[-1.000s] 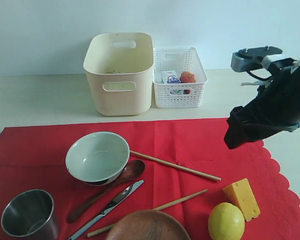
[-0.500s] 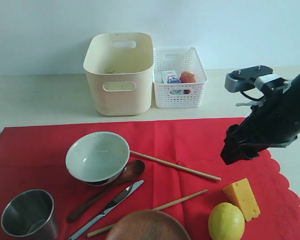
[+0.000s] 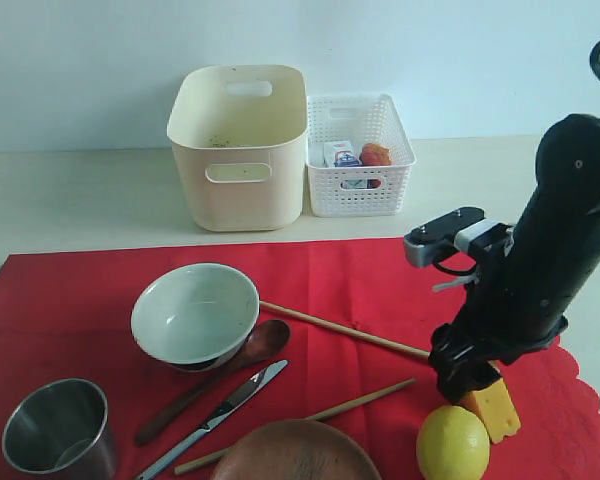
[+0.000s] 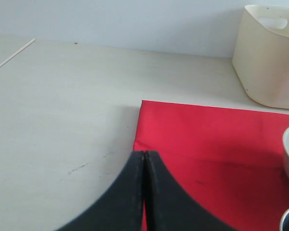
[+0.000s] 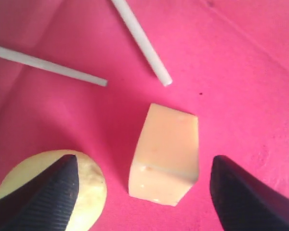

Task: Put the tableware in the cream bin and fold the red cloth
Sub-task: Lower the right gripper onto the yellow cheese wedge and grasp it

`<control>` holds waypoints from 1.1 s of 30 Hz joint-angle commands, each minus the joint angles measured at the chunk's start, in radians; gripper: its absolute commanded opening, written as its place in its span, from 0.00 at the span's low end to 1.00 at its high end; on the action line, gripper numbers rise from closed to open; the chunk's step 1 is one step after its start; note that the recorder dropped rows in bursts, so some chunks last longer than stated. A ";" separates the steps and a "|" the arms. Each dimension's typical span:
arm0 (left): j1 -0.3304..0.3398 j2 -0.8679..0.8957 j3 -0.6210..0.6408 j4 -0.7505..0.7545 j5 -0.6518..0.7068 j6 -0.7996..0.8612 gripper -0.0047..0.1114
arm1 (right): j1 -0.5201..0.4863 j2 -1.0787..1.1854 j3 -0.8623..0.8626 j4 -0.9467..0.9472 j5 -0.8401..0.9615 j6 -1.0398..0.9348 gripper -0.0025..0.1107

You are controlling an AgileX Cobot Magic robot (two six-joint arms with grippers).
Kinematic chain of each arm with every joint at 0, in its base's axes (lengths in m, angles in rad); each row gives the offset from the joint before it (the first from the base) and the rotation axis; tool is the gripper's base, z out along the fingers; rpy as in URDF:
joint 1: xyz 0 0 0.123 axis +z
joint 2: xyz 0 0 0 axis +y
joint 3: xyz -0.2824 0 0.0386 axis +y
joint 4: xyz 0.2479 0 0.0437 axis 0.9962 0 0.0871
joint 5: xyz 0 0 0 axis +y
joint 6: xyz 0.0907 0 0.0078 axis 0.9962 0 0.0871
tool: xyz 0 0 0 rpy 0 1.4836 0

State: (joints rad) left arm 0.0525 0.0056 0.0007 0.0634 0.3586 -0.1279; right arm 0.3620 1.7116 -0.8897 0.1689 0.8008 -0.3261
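The red cloth (image 3: 380,275) lies flat on the table. On it are the white bowl (image 3: 194,313), steel cup (image 3: 60,428), wooden spoon (image 3: 215,375), knife (image 3: 220,408), two chopsticks (image 3: 350,333) and the brown plate (image 3: 295,452). The cream bin (image 3: 238,150) stands behind the cloth. My right gripper (image 5: 144,166) is open and low over the cloth, with the cheese wedge (image 5: 166,151) between its fingers and the lemon (image 5: 58,187) beside one finger. My left gripper (image 4: 144,153) is shut and empty over the cloth's (image 4: 207,130) left edge.
A white lattice basket (image 3: 358,150) holding small food items stands right of the bin. The lemon (image 3: 452,443) and cheese (image 3: 494,408) sit close together near the cloth's front right corner. A wall runs behind the table.
My right arm has come down and to the left, from above the cloth's right side to just over the cheese. Its jaws have stayed open.
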 commanded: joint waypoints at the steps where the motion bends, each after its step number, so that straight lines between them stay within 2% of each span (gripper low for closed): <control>1: -0.005 -0.006 -0.001 0.006 -0.006 0.000 0.05 | 0.004 0.031 0.006 -0.047 -0.004 0.069 0.66; 6: -0.005 -0.006 -0.001 0.006 -0.006 0.000 0.05 | 0.004 0.046 0.004 -0.045 -0.006 0.069 0.66; 17: -0.005 -0.006 -0.001 0.006 -0.006 0.000 0.05 | 0.004 0.053 0.004 -0.012 -0.019 0.069 0.55; 20: -0.005 -0.006 -0.001 0.006 -0.006 0.000 0.05 | 0.004 0.063 0.004 -0.012 -0.018 0.094 0.45; 23: -0.005 -0.006 -0.001 0.006 -0.006 0.000 0.05 | 0.004 0.086 0.002 -0.012 -0.016 0.121 0.28; 29: -0.005 -0.006 -0.001 0.006 -0.006 0.000 0.05 | 0.004 0.099 -0.068 -0.055 0.044 0.121 0.02; 33: -0.005 -0.006 -0.001 0.006 -0.006 0.000 0.05 | 0.004 0.072 -0.094 -0.058 0.061 0.121 0.02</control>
State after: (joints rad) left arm 0.0525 0.0056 0.0007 0.0634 0.3586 -0.1279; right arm 0.3635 1.8093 -0.9666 0.1222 0.8494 -0.2068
